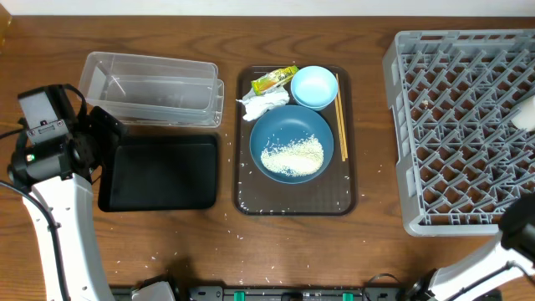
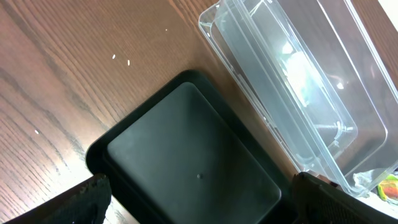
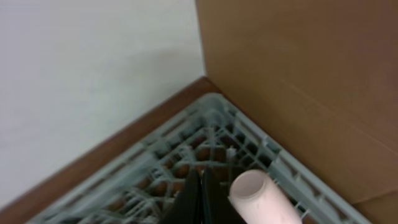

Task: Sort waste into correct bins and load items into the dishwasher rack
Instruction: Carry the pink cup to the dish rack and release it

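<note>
Left gripper [image 2: 208,200] was spread wide with nothing between the fingers, hovering over the black tray [image 2: 193,155]. Clear tub [image 2: 298,81] lay just past it on the right. Right gripper [image 3: 200,196] was pressed together, empty, over a corner of the grey rack [image 3: 155,168]. White cup [image 3: 258,198] sat just right of its fingertips. Dark blue plate [image 1: 276,125] with rice [image 1: 292,155], light blue bowl [image 1: 313,86], napkin [image 1: 263,104], wrapper [image 1: 274,79] and chopsticks [image 1: 340,117] sat on the brown tray [image 1: 292,201], well apart from both grippers.

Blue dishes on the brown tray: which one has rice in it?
The big dark blue plate holds the rice pile; the small light blue bowl beside it is empty.
</note>
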Controlling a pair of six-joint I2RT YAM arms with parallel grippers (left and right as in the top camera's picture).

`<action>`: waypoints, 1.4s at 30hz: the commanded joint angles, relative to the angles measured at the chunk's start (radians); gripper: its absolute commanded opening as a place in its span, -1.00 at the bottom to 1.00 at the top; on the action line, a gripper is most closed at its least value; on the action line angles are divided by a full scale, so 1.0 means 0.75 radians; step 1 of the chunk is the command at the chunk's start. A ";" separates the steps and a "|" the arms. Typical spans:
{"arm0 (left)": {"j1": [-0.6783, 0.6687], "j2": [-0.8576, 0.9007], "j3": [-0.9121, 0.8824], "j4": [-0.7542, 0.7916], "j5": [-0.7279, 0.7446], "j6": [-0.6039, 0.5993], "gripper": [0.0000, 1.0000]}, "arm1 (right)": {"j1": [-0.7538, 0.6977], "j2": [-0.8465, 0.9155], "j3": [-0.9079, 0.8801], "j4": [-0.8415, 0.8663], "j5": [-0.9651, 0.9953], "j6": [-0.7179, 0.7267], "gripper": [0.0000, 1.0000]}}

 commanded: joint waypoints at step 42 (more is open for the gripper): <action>0.005 0.005 0.028 -0.004 -0.011 -0.001 0.91 | -0.088 -0.075 -0.001 -0.259 -0.303 -0.069 0.17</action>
